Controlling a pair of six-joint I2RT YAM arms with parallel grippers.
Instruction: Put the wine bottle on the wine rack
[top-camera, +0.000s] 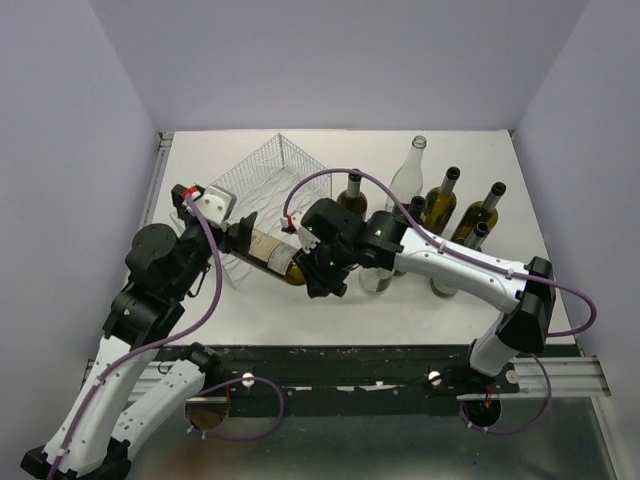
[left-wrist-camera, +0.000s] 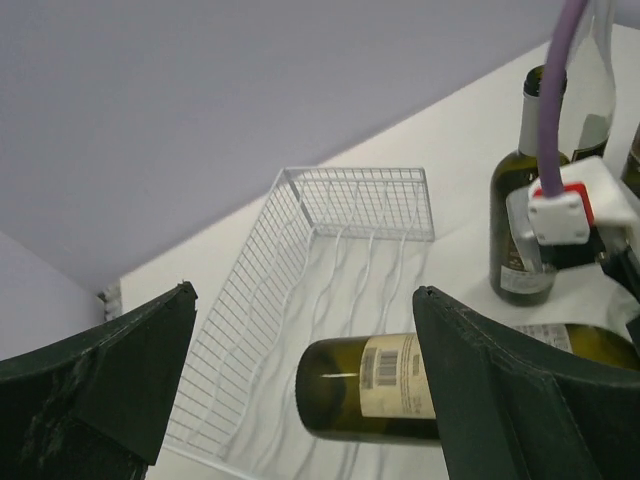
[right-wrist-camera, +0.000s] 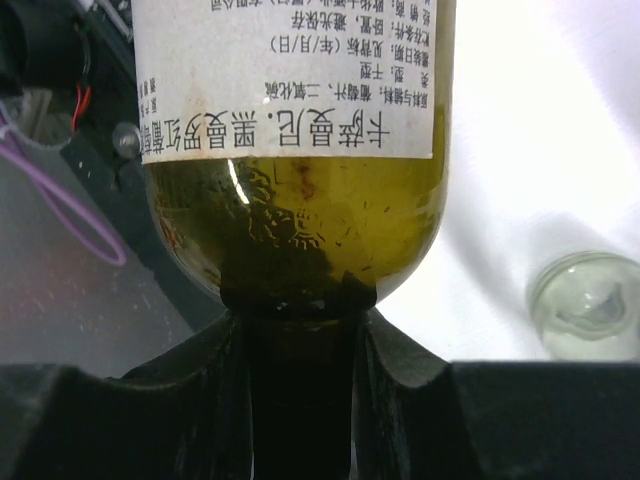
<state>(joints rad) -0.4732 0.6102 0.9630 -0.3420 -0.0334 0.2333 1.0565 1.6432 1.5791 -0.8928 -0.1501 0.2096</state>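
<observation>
I see a glossy olive-green glass wine bottle (left-wrist-camera: 330, 400) with a matt cream paper label (left-wrist-camera: 395, 375), a white-coated wire-mesh metal rack (left-wrist-camera: 365, 200), a smooth white tabletop (top-camera: 420, 320), and matt, slightly scuffed black plastic left gripper fingers (left-wrist-camera: 120, 370).

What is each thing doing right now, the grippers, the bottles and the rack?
Wine bottle, on its side, held by the neck.
Right gripper, shut on wine bottle.
Left gripper, open wide.
Rack, no bottle in it.
Other bottles, standing upright.
</observation>
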